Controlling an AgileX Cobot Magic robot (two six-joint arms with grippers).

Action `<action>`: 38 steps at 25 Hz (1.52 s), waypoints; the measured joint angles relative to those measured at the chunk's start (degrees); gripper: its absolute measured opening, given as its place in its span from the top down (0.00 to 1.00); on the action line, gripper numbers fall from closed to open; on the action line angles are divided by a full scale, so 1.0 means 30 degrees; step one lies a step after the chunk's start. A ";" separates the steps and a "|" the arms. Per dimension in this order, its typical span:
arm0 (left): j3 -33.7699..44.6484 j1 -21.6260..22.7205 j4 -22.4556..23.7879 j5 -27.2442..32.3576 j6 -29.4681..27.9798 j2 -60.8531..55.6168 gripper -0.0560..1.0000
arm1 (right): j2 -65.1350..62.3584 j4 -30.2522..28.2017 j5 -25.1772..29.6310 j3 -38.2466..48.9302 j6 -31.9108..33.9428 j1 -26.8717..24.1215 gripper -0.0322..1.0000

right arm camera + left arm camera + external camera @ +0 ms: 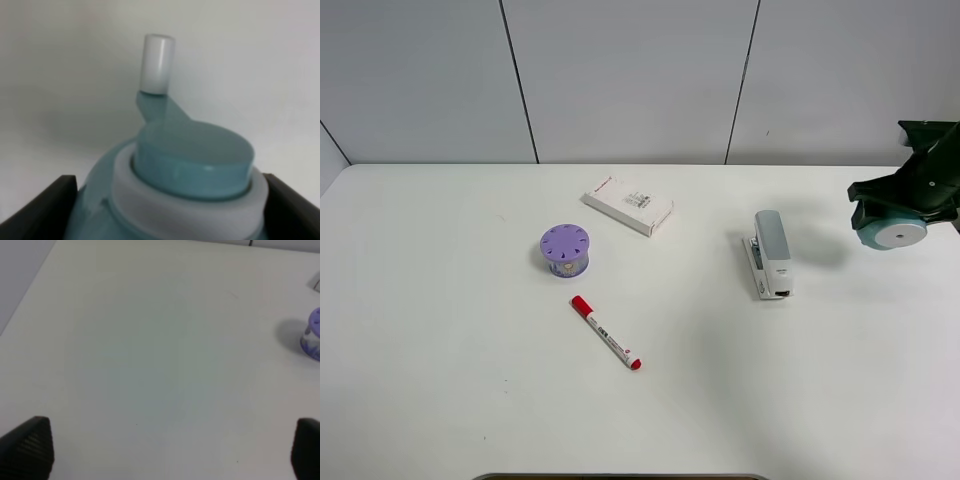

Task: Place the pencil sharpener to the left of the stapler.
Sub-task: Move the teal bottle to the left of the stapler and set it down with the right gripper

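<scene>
The pencil sharpener (892, 234), mint-teal with a flat white round face, hangs at the far right of the exterior view, held by my right gripper (905, 208). In the right wrist view the pencil sharpener (192, 165) fills the frame, its crank with a white knob standing out, and a black finger (42, 212) presses on each side. The stapler (772, 253) lies lengthwise on the table, to the left of the sharpener and apart from it. My left gripper (170, 452) is open over bare table, its fingertips (30, 445) wide apart; the exterior view does not show it.
A purple round holed container (565, 249) stands left of centre, also at the edge of the left wrist view as the purple container (312, 335). A flat white box (628, 205) lies behind it, a red-capped marker (606, 333) in front. The white table (440, 350) ends at a grey wall.
</scene>
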 joint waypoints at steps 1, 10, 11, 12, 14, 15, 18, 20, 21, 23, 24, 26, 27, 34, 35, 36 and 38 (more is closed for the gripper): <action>0.0000 0.0000 0.0000 0.0000 0.0000 0.0000 0.04 | -0.0249 0.0094 0.0150 0.0000 0.0000 0.0000 0.31; 0.0000 0.0000 0.0000 0.0000 0.0000 0.0000 0.04 | -0.0796 0.0067 0.3077 -0.3465 0.1435 0.2094 0.31; 0.0000 0.0000 0.0000 0.0000 0.0000 0.0000 0.04 | -0.0796 0.0067 0.3157 -0.3904 0.1785 0.2429 0.31; 0.0000 0.0000 0.0000 0.0000 0.0000 0.0000 0.04 | -0.0796 0.0067 0.3227 -0.4241 0.2096 0.2826 0.31; 0.0000 0.0000 0.0000 0.0000 0.0000 0.0000 0.04 | -0.0796 0.0067 0.3243 -0.4861 0.2510 0.3567 0.31; 0.0000 0.0000 0.0000 0.0000 0.0000 0.0000 0.04 | -0.0796 0.0067 0.3287 -0.5106 0.2760 0.3963 0.31; 0.0000 0.0000 0.0000 0.0000 0.0000 0.0000 0.04 | -0.0776 0.0085 0.3634 -0.5676 0.3345 0.5043 0.31; 0.0000 0.0000 0.0000 0.0000 0.0000 0.0000 0.04 | -0.0579 0.0085 0.4082 -0.6142 0.3767 0.5745 0.31; 0.0000 0.0000 0.0000 0.0000 0.0000 0.0000 0.04 | -0.0452 0.0085 0.4257 -0.6311 0.3947 0.6042 0.31; 0.0000 0.0000 0.0000 0.0000 0.0000 0.0000 0.04 | -0.0175 0.0085 0.4343 -0.6492 0.4271 0.6718 0.31; 0.0000 0.0000 0.0000 0.0000 0.0000 0.0000 0.04 | -0.0064 0.0085 0.4316 -0.6517 0.4419 0.7134 0.31; 0.0000 0.0000 0.0000 0.0000 0.0000 0.0000 0.04 | 0.0221 0.0127 0.4299 -0.6525 0.4874 0.7692 0.31; 0.0000 0.0000 0.0000 0.0000 0.0000 0.0000 0.04 | 0.0343 0.0124 0.4299 -0.6525 0.4928 0.8043 0.31; 0.0000 0.0000 0.0000 0.0000 0.0000 0.0000 0.04 | 0.1321 0.0162 0.4249 -0.6539 0.5856 0.9636 0.31; 0.0000 0.0000 0.0000 0.0000 0.0000 0.0000 0.04 | 0.1511 0.0162 0.4203 -0.6539 0.5949 0.9815 0.31; 0.0000 0.0000 0.0000 0.0000 0.0000 0.0000 0.04 | 0.1696 0.0162 0.4173 -0.6546 0.6122 0.9969 0.31; 0.0000 0.0000 0.0000 0.0000 0.0000 0.0000 0.04 | 0.2076 0.0142 0.3976 -0.6561 0.6488 1.0329 0.31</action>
